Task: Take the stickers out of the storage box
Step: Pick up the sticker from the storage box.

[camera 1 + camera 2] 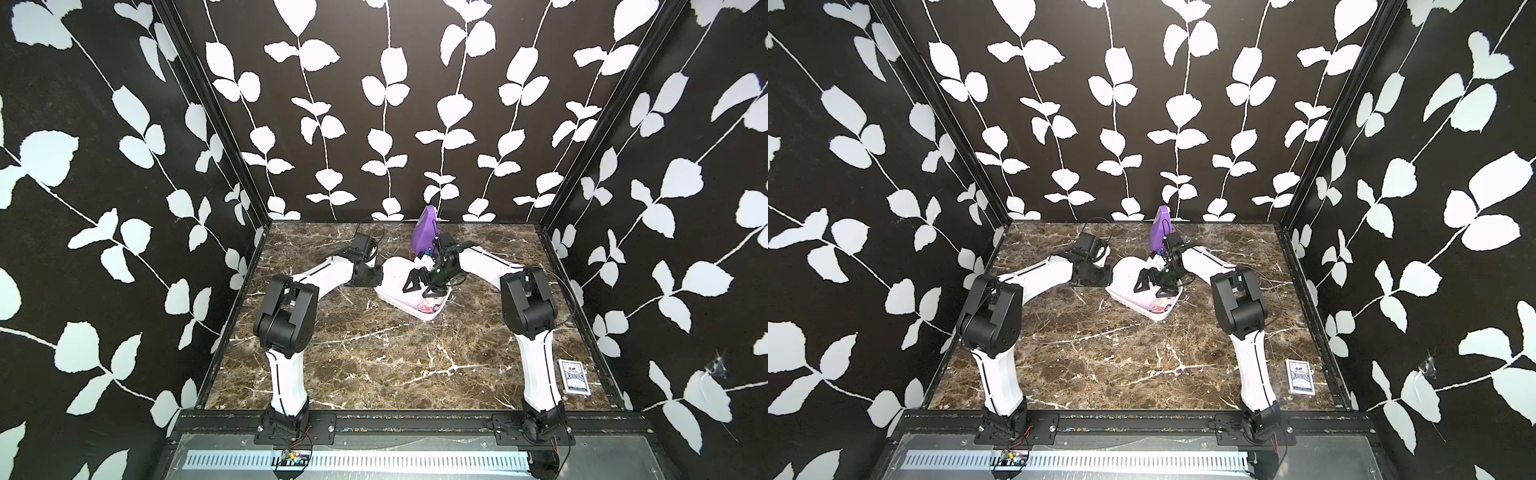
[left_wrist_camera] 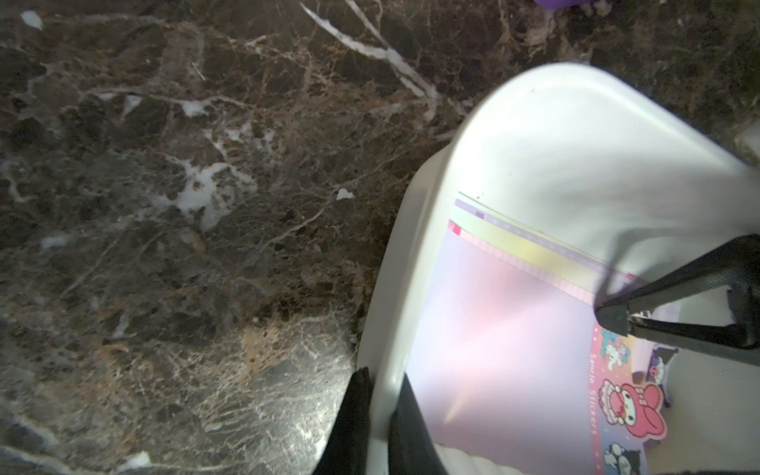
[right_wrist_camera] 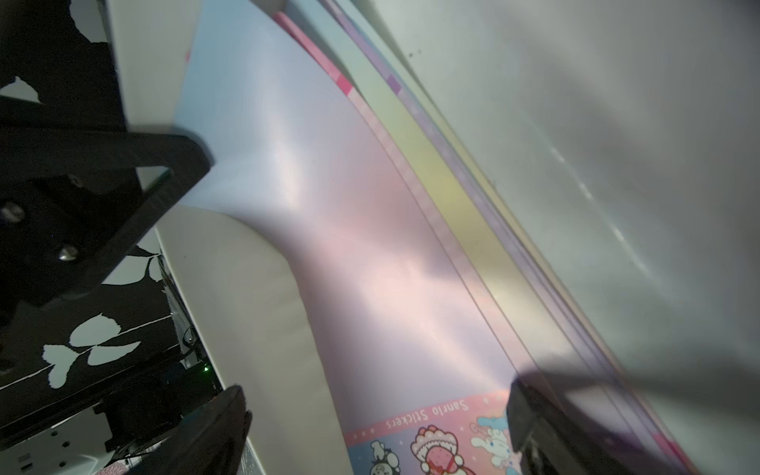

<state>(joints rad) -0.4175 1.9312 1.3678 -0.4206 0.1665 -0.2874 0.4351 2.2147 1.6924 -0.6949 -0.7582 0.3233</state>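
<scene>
Found the left pincer (image 2: 380, 425) almost fully closed on the wall of the storage box (image 1: 405, 308) nearest the left arm, one black finger outside the white wall and one inside it. Saw the box lying on the marble-patterned counter (image 1: 374, 357) towards the back, about midway between the two arms, slanting from far left to near right in both top views. Could not count the stickers (image 2: 493, 329), but noted several long pastel sheets stacked inside the box, fanned, with pink, yellow and lilac edges showing beside the top sheet and the cartoon-character end towards the near right corner. Noted the top sheet curling up along one side against the box wall in the right wrist view. Found the right pincer (image 1: 424, 286) spread wide over the box, holding nothing, with one fingertip (image 2: 612, 320) down at the top sheet near its printed end. Spotted a purple object (image 1: 424, 232) standing just behind the box, and a blue-patterned card pack (image 1: 574, 376) lying well apart at the counter's near right edge.
</scene>
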